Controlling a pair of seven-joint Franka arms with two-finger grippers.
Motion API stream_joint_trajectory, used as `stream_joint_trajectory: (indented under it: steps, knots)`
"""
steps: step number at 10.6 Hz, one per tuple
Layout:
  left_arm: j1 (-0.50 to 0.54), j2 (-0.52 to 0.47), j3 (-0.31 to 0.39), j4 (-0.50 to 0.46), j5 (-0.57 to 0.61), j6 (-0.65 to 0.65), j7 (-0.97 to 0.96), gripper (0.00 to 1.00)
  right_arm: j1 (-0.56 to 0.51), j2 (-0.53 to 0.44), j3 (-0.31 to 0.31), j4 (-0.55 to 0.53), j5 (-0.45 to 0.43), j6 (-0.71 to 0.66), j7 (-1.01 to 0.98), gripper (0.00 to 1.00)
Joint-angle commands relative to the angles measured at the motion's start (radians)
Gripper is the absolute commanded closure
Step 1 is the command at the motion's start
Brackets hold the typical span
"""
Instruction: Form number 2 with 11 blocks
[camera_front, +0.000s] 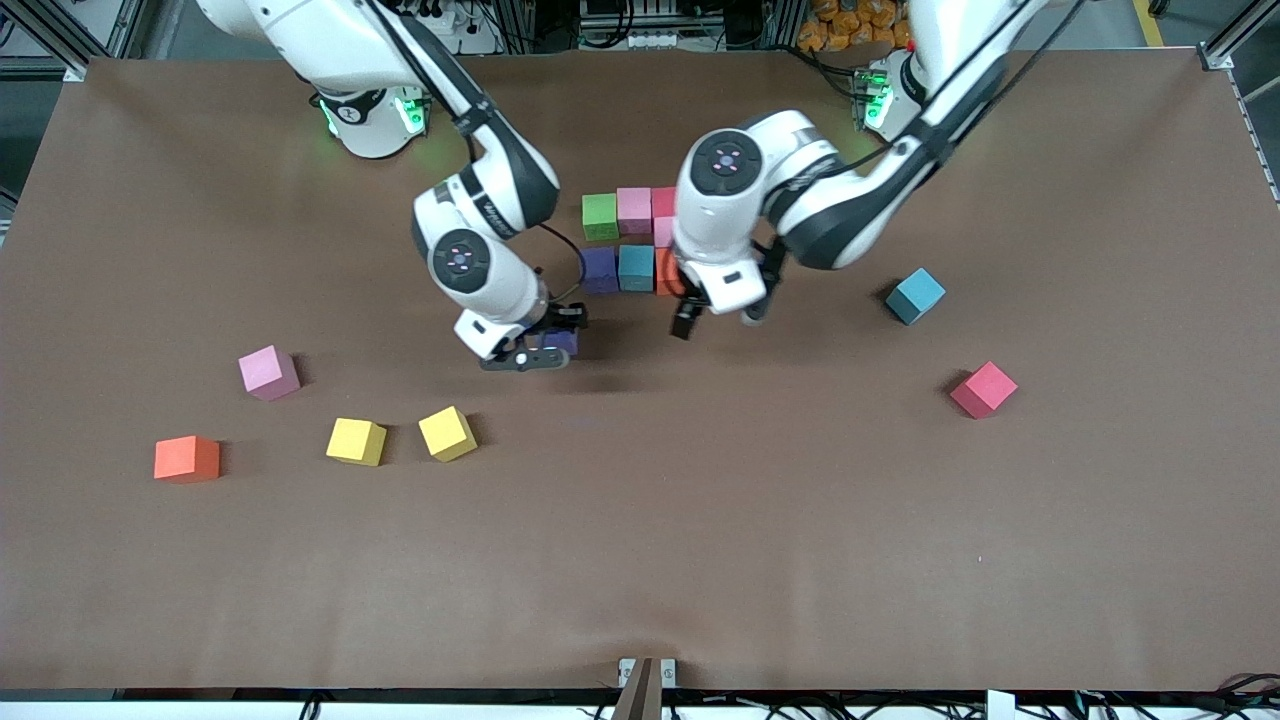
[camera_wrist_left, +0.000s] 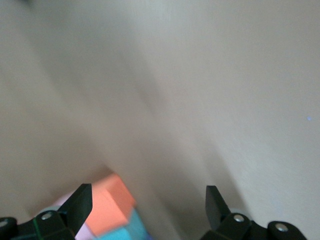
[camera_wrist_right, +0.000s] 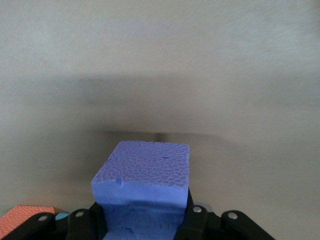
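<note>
Purple block (camera_wrist_right: 145, 185) clamped in right gripper (camera_front: 548, 345) over table (camera_front: 700, 550) | left gripper (camera_front: 720, 315) fingers wide, empty, beside orange block (camera_wrist_left: 112, 207)

Brown table (camera_front: 700, 560): clustered blocks (camera_front: 634, 241), scattered loose blocks (camera_front: 356, 441).

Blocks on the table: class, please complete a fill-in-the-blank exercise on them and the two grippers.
1. The right gripper is shut on a ____ block.
2. The left gripper is ____, holding nothing.
3. Between the orange block and the crimson block lie ____ yellow blocks.

Missing words: purple; open; two
</note>
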Motion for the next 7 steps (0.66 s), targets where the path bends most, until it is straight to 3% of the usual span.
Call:
stream_joint_trajectory:
  steps: [1,3,7]
  knots:
    - [0.148,-0.132,-0.048,-0.111,-0.006,-0.062,0.315,0.00,0.036,0.063,-0.005,0.046,0.018,0.018,0.022,1.00]
    - [0.220,-0.186,-0.042,-0.189,-0.012,-0.062,0.507,0.00,0.056,0.081,-0.005,0.058,0.018,0.017,0.034,1.00]
    - [0.289,-0.241,0.075,-0.310,-0.026,-0.037,0.835,0.00,0.106,0.092,-0.007,0.058,0.016,0.006,0.054,1.00]
